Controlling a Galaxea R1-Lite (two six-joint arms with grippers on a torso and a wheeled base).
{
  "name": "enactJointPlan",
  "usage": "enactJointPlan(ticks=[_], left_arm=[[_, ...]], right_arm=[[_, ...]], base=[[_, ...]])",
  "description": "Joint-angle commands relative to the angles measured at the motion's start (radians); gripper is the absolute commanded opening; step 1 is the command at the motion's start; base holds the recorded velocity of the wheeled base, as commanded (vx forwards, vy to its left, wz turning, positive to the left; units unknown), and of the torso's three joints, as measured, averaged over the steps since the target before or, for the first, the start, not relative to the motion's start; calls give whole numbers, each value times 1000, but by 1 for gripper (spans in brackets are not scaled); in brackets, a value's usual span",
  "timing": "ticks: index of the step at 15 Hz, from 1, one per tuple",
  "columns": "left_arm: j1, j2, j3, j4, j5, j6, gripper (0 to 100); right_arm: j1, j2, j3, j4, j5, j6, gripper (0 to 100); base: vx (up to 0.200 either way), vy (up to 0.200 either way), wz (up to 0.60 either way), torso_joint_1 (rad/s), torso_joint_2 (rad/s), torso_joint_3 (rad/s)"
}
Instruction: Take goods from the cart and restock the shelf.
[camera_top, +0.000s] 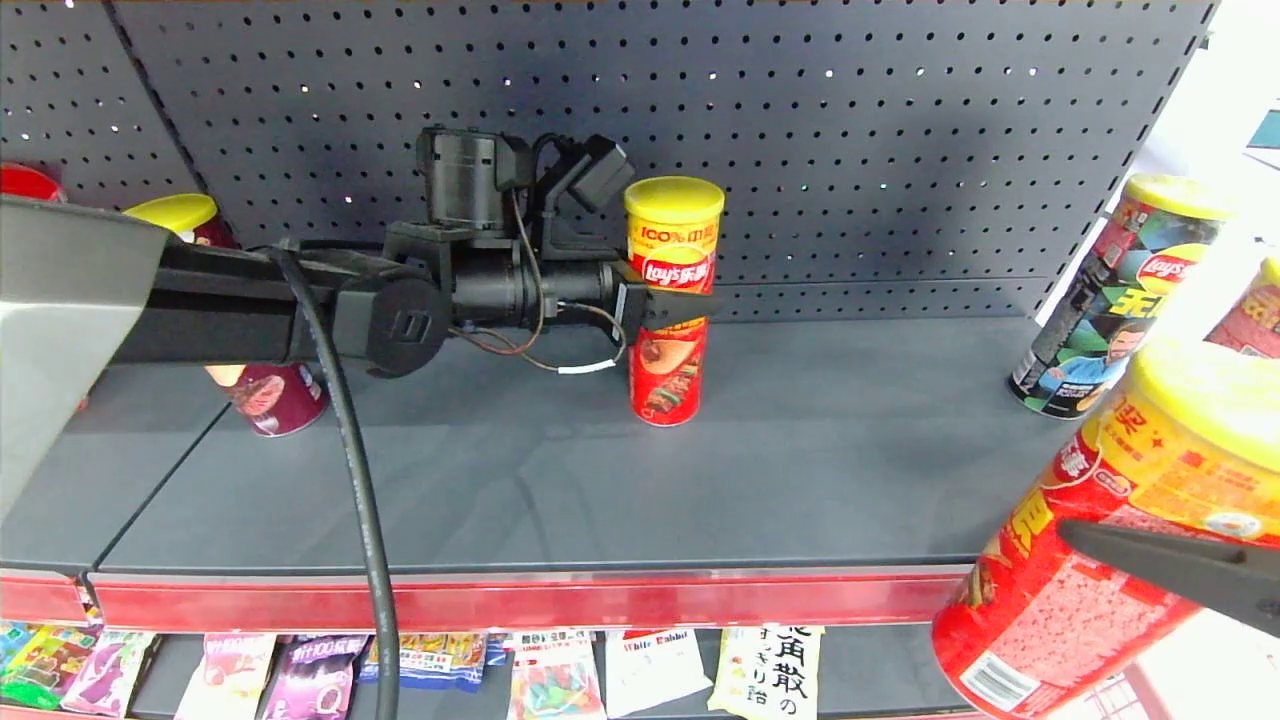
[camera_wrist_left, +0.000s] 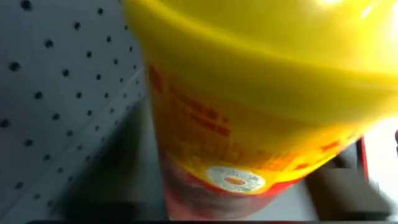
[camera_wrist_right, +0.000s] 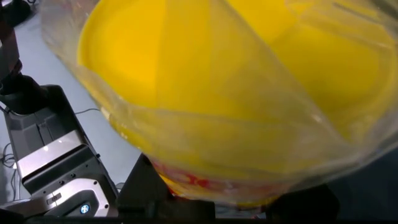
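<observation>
The placing step is in hand. In the centre of the frame the left gripper is closing around the middle of the standing can, a red tube with a yellow lid, upright on the grey shelf close to the pegboard back wall. At the lower right the right gripper is closed on the carried can, a like red tube, tilted and held in front of the shelf's red front edge. A dark can leans at the right of the frame and a purple can stands at the left. Next, I judge, the left fingers should close on the tube and draw it forward on the shelf, then the carried can needs righting before it goes onto the bare shelf to the right of it.
</observation>
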Motion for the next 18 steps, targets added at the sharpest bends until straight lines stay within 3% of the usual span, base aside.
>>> enactJointPlan(ticks=[1,4,6,7,8,15,18], left_arm=[[-9,-9,14,0,0,-7,0],[-20,-64,111,-3,0,-16,0],[-31,-146,224,-3,-2,-27,0],[-32,-150,230,-3,-2,-30,0],[-52,-213,293,-6,0,-74,0],[-103,-305,456,-12,15,-76,0],[-112,-311,459,-12,17,-76,0]], right_arm=[[0,-2,1,-1,0,0,0],[0,-4,2,1,0,0,0],[0,-4,1,1,0,0,0],[0,-4,1,1,0,0,0],[1,-2,-1,1,0,-2,0],[1,1,-10,1,0,-2,0],[1,1,-10,1,1,0,0]], base=[[0,0,0,0,0,0],[0,0,0,0,0,0],[0,0,0,0,0,0],[0,0,0,0,0,0],[0,0,0,0,0,0],[0,0,0,0,0,0],[0,0,0,0,0,0]])
